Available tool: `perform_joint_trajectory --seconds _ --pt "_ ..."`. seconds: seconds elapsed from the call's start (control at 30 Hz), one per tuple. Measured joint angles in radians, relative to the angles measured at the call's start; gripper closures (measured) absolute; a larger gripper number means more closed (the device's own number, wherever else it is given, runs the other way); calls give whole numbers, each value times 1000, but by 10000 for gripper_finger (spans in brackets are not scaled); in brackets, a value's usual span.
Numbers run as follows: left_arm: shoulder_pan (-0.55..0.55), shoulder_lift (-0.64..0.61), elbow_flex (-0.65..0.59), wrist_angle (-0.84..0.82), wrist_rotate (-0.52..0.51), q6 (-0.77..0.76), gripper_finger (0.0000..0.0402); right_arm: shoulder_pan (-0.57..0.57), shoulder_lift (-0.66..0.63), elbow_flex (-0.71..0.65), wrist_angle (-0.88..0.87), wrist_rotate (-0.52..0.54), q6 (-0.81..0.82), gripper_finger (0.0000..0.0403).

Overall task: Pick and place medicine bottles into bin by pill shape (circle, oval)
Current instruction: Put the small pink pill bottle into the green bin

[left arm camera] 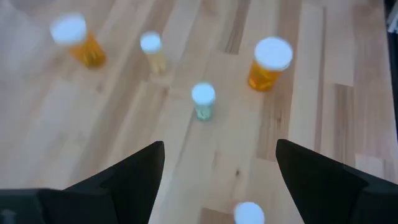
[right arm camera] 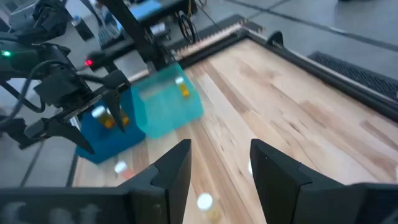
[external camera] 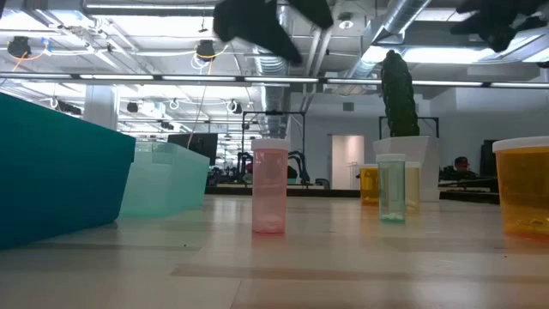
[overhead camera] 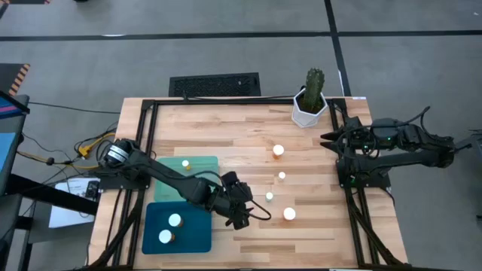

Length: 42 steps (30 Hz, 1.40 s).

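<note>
Several white-capped medicine bottles stand upright on the wooden table: a wide orange one [overhead camera: 289, 214], a greenish one [overhead camera: 269, 196], a yellowish one [overhead camera: 282, 175] and an orange one [overhead camera: 279, 150]. A pink bottle [external camera: 269, 184] stands below my left gripper [overhead camera: 241, 214]; its cap [left arm camera: 249, 213] shows between the open fingers, untouched. My left gripper [left arm camera: 219, 149] hangs well above the table in the low view [external camera: 266, 26]. My right gripper [overhead camera: 329, 139] is open and empty at the table's far right.
A light teal tray [overhead camera: 197, 175] holds one bottle [overhead camera: 186, 162]. A dark teal tray [overhead camera: 192, 239] at the near left holds two bottles [overhead camera: 175, 220]. A white pot with a green cactus [overhead camera: 310, 98] stands at the far edge. Black frame rails run along the table's sides.
</note>
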State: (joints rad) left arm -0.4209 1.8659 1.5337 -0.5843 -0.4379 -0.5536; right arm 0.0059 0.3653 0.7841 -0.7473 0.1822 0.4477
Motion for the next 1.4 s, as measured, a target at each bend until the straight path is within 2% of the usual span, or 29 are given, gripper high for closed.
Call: perform_joint_trajectory --seconds 0.13,0.23,0.53,1.23,1.4 --pt "-36 0 -100 178 -15 -88 99 0 0 0 -62 -1 0 228" --pt "-64 0 -145 246 -12 -124 99 0 0 0 -89 -1 0 228" --pt "-114 0 -203 237 -101 -154 99 0 0 0 -98 -1 1 228" --pt "-111 13 -263 324 -117 -68 100 0 0 0 -98 -2 16 228" --pt "-107 49 -257 344 -67 -68 100 0 0 0 -105 -2 16 228"
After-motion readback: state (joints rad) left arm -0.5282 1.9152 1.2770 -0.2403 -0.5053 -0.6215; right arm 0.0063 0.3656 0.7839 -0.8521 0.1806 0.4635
